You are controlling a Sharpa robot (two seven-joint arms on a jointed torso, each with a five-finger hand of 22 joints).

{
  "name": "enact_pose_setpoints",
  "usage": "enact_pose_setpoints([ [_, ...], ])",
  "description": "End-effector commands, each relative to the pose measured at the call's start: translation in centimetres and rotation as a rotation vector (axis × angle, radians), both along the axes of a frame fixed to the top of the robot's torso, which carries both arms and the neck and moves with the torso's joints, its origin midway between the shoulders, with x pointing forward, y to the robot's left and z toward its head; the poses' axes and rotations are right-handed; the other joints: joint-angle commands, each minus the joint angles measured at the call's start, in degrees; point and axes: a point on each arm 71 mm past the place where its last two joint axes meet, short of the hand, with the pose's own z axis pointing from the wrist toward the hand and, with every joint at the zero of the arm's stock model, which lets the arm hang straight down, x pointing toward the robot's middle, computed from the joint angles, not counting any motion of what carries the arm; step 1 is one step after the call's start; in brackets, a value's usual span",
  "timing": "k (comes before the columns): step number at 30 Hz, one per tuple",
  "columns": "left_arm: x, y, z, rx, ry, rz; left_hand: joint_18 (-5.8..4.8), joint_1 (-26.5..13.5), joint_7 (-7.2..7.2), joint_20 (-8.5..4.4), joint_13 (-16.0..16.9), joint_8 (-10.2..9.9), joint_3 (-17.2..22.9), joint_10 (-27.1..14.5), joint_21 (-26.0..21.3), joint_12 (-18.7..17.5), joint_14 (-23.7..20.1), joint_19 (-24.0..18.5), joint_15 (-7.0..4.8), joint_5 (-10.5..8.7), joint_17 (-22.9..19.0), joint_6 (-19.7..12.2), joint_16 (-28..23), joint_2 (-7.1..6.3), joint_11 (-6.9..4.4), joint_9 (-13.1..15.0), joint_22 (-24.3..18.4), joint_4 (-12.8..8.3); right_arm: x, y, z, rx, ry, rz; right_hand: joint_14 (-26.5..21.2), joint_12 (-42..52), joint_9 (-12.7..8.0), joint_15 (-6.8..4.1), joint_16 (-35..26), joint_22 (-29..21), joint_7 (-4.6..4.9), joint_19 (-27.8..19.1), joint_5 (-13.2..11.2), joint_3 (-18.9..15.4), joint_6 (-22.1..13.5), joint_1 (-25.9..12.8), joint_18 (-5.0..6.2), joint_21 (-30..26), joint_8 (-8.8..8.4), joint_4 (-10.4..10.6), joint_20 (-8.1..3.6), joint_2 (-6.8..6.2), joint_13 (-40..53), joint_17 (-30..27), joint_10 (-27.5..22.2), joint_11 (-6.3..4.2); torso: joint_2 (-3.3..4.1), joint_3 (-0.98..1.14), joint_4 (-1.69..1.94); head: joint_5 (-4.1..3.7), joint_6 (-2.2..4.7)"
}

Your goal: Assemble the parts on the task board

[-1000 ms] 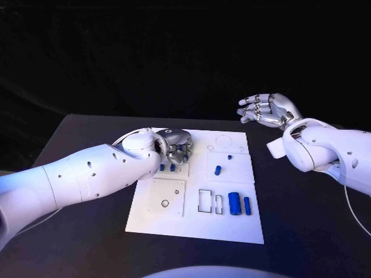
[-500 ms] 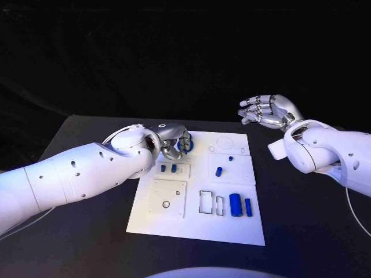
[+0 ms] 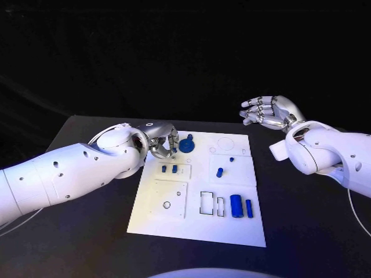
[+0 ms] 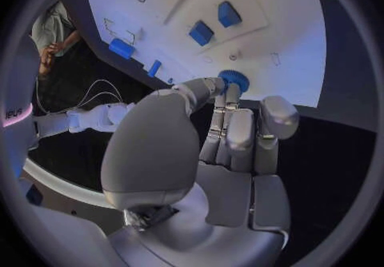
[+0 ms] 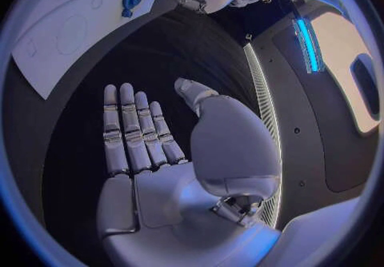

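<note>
The left hand (image 3: 163,143) is seen at the far left corner of the white task board (image 3: 236,226), and a round blue toothed part (image 3: 187,142) is right by its fingertips (image 4: 226,99). In the left wrist view that same part (image 4: 233,79) is seen just beyond the thumb and the fingers, near the board's edge; whether it touches the board cannot be told. The right hand (image 3: 269,111) is held up well apart from the board, off its far right corner, palm bare and fingers spread with nothing grasped, as is confirmed in the right wrist view (image 5: 152,152).

On the board itself, two small blue blocks (image 3: 168,169) are seated side by side in a square panel just nearer than the left hand. A small blue peg (image 3: 219,171) is laid in the middle of the board, with a tiny blue dot (image 3: 231,158) just beyond it. At the near right, a thick blue cylinder (image 3: 236,204) and a thinner blue rod (image 3: 248,208) are laid parallel, beside two outlined rectangular slots (image 3: 206,202). The black table (image 3: 311,231) is seen all round the board
</note>
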Motion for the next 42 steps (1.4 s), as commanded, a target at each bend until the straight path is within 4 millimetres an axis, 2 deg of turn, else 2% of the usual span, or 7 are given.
enact_pose_setpoints([
  [1,0.1,0.4,-0.2,0.008,0.023,0.013,-1.12,-0.7,-0.13,0.02,-0.1,-0.2,0.0,0.4,0.3,-0.2,0.1,0.6,0.02,0.00,-0.1,0.4,-0.1,-0.03,-0.04,0.0,0.0,-0.2,-0.1,0.2,0.0,-0.001,-0.009,0.019,-0.1,0.1,-0.1,0.19,-0.4,-0.1,5.01,0.2,0.2,-0.3,-0.4,0.1,0.57,-0.4,0.26,0.0,0.23,0.51,0.0,-0.1,-0.3,-0.02,0.08,-0.03,-0.06,0.04,-0.07],
  [18,0.2,1.1,-2.3,0.020,0.074,0.037,-1.09,-1.4,-0.18,-0.02,-0.1,-0.5,-0.4,0.9,0.2,-0.8,0.0,0.4,-0.02,-0.12,-0.7,0.7,-0.3,-0.23,-0.10,0.0,-0.2,-0.1,-0.1,0.2,0.0,-0.001,-0.009,0.021,-0.1,0.1,-0.1,0.19,-0.4,-0.1,5.01,0.2,0.2,-0.3,-0.4,0.1,0.57,-0.4,0.26,0.0,0.23,0.51,0.0,-0.1,-0.3,-0.02,0.10,0.02,-0.17,0.25,-0.21],
  [28,0.1,0.9,-2.6,0.019,0.080,0.036,-1.08,-1.4,-0.20,-0.03,-0.1,-0.6,-0.4,0.9,0.2,-0.9,-0.1,0.4,-0.03,-0.13,-1.0,0.7,-0.4,-0.23,-0.11,0.0,-0.2,0.0,-0.1,0.2,0.0,-0.001,-0.009,0.020,-0.1,0.1,-0.1,0.19,-0.4,-0.1,5.01,0.2,0.2,-0.3,-0.4,0.1,0.57,-0.4,0.26,0.0,0.23,0.51,0.0,-0.1,-0.3,-0.02,0.02,0.04,-0.04,0.13,-0.30],
  [42,0.0,0.6,-2.5,0.009,0.075,0.028,-1.08,-1.4,-0.23,-0.04,-0.1,-0.6,-0.4,1.0,0.2,-1.0,-0.2,0.4,-0.05,-0.12,-1.3,0.8,-0.5,-0.19,-0.14,0.0,-0.2,-0.1,-0.1,0.2,0.0,-0.001,-0.009,0.019,-0.1,0.1,-0.1,0.19,-0.4,-0.1,5.01,0.2,0.2,-0.3,-0.4,0.1,0.57,-0.4,0.26,0.0,0.23,0.51,0.0,-0.1,-0.3,-0.02,0.09,0.02,-0.10,0.13,-0.19],
])
